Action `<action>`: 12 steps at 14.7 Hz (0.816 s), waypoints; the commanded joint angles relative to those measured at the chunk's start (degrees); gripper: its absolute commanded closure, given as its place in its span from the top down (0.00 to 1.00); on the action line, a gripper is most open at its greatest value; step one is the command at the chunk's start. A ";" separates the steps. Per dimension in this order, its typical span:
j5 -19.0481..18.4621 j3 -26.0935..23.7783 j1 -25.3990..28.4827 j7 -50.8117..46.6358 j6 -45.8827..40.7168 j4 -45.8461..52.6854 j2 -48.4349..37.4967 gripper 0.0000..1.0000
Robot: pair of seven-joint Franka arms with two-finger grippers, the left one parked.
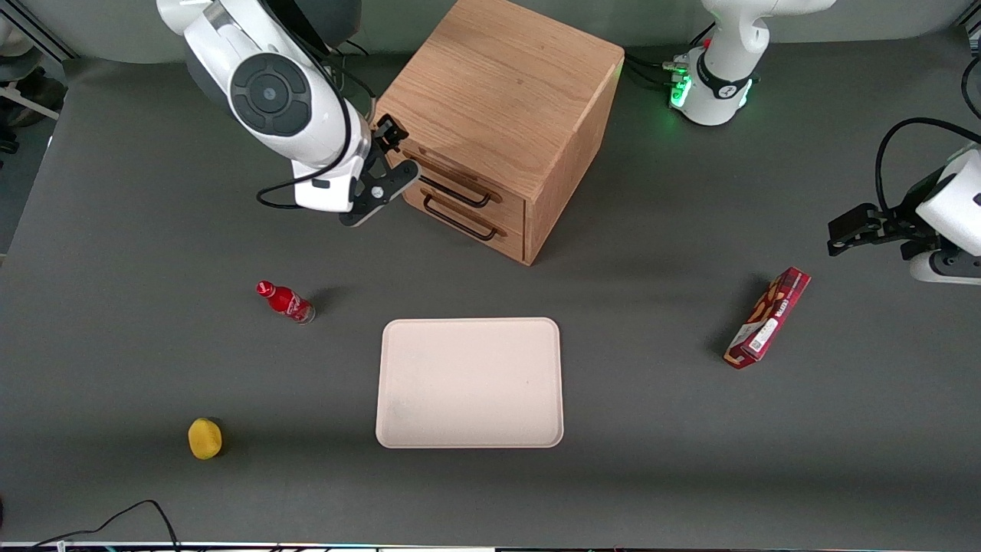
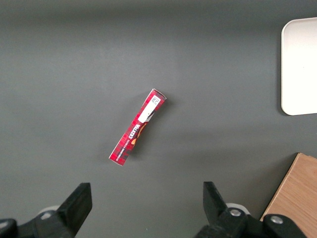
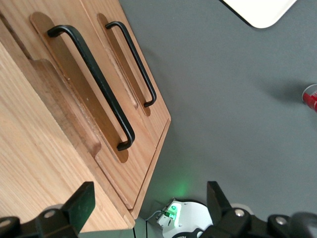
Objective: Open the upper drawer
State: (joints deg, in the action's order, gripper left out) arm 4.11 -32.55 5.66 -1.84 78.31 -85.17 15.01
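The wooden cabinet stands near the tabletop's edge farthest from the front camera, turned at an angle so its two drawer fronts face the working arm's end. The upper drawer sits shut, flush with the cabinet face, its black handle running across a shallow recess; the lower drawer with a matching handle lies directly beneath it. The gripper hovers in front of the upper drawer, close to the end of its handle, with its fingers spread wide and nothing held between them.

A beige tray lies near the middle of the tabletop, nearer the front camera than the cabinet. A small red bottle stands upright toward the working arm's end, and a yellow fruit sits closer still to the front edge. A red snack box rests toward the parked arm's end.
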 commanded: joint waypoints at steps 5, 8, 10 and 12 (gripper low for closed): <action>-11.81 -10.05 -0.91 1.40 9.58 2.90 6.78 1.00; -14.13 -15.59 -4.68 3.95 10.11 2.55 9.85 1.00; -14.13 -21.29 -9.68 5.70 10.02 2.64 13.45 1.00; -14.57 -22.99 -11.55 5.80 10.11 2.81 15.66 1.00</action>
State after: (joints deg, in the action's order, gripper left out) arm -8.78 -52.21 -3.23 2.35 88.69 -84.49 26.57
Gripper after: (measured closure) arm 0.000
